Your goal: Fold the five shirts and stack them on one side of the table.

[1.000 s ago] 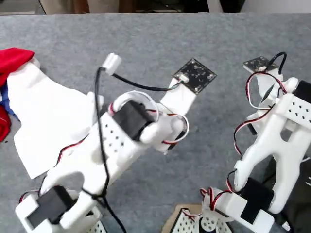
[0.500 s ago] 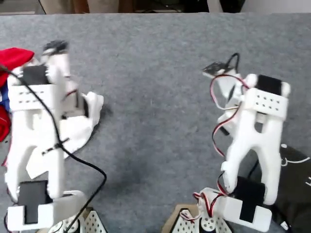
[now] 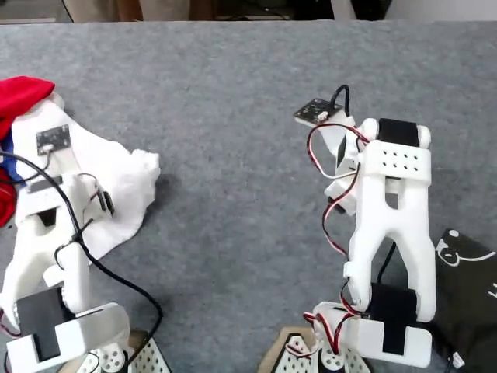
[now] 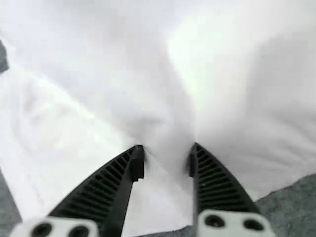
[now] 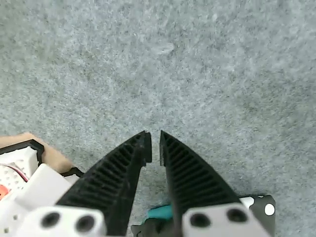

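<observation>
A white shirt (image 3: 116, 167) lies crumpled at the table's left side, its right edge bunched up. My left arm (image 3: 46, 225) stands over it. In the left wrist view my left gripper (image 4: 165, 155) is open and pressed down on the white shirt (image 4: 222, 74), with a raised ridge of cloth running between its fingers. My right arm (image 3: 392, 202) stands at the middle right. The right gripper (image 5: 154, 140) is shut with nothing in it, above bare grey table (image 5: 222, 59). A black shirt (image 3: 470, 280) lies at the near right edge.
A red shirt (image 3: 23, 93) and a strip of blue cloth (image 3: 6, 159) lie at the far left edge, touching the white shirt. The grey table (image 3: 233, 93) is bare across the middle and back. The arm bases (image 3: 311, 350) stand at the near edge.
My left arm swung from the table's middle to the white shirt at the left, which is now more bunched. My right arm shifted left toward the middle.
</observation>
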